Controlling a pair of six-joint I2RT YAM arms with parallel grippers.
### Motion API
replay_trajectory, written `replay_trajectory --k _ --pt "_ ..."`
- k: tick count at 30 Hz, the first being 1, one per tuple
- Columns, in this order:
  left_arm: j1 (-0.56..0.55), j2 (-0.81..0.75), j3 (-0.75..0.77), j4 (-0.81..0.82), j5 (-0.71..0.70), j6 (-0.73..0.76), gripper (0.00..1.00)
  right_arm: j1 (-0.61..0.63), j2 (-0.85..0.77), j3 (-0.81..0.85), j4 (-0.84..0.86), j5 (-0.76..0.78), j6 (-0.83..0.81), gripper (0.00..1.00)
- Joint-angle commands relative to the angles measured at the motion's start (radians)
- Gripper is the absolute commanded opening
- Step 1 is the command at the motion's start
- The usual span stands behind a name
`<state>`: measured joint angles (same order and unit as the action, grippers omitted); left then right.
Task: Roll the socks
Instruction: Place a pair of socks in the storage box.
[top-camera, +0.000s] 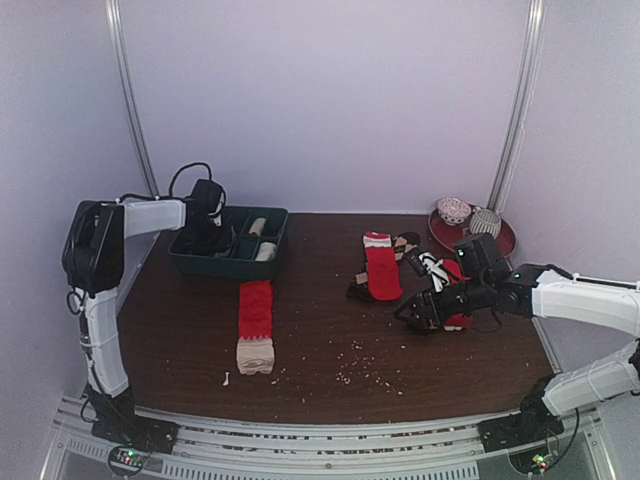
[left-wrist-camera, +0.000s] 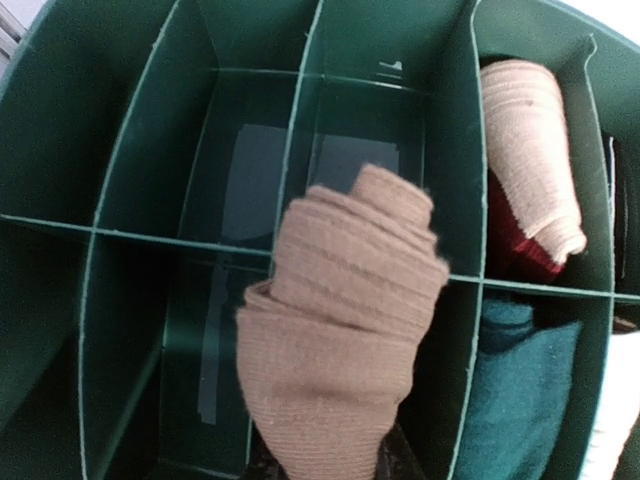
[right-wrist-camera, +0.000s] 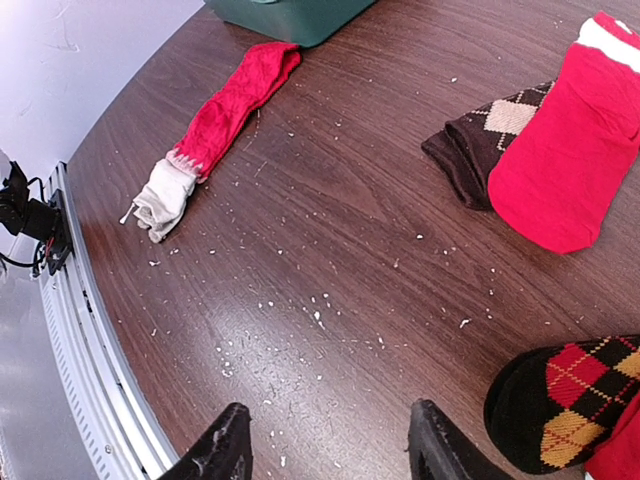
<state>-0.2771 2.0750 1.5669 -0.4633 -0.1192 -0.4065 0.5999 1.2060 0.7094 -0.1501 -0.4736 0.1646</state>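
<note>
From above, a flat, cream-ended red sock (top-camera: 255, 312) lies on the wood-grain table (top-camera: 330, 345) near the green tray (top-camera: 225, 267). Left wrist: the left gripper (top-camera: 207, 235) clamps a ribbed tan sock roll (left-wrist-camera: 345, 330) over thin dividers (left-wrist-camera: 297, 130). Right wrist: the right gripper (right-wrist-camera: 330, 450) has its black fingers (right-wrist-camera: 225, 450) apart above crumb-flecked wood.

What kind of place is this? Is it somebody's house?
Probably a robot test booth, not a house: two robot arms bolted to a metal rail at the table edge, plain white walls around, and socks laid out by a green sorting tray.
</note>
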Motion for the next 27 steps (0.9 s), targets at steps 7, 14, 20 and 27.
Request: replay_trajectory --k 7,14,20,27 --pt "0.009 0.118 -0.017 -0.056 -0.005 0.036 0.00 -0.006 0.000 -0.029 0.055 -0.025 0.015 0.53" --pt "0.003 0.176 0.012 -0.141 -0.044 0.055 0.00 -0.008 0.024 -0.011 0.052 -0.039 0.011 0.53" --pt "0.003 0.228 0.080 -0.214 -0.094 0.069 0.00 -0.008 0.028 -0.026 0.071 -0.039 0.013 0.53" --pt "-0.011 0.289 0.115 -0.238 -0.079 0.071 0.00 -0.008 0.027 -0.042 0.073 -0.049 0.012 0.52"
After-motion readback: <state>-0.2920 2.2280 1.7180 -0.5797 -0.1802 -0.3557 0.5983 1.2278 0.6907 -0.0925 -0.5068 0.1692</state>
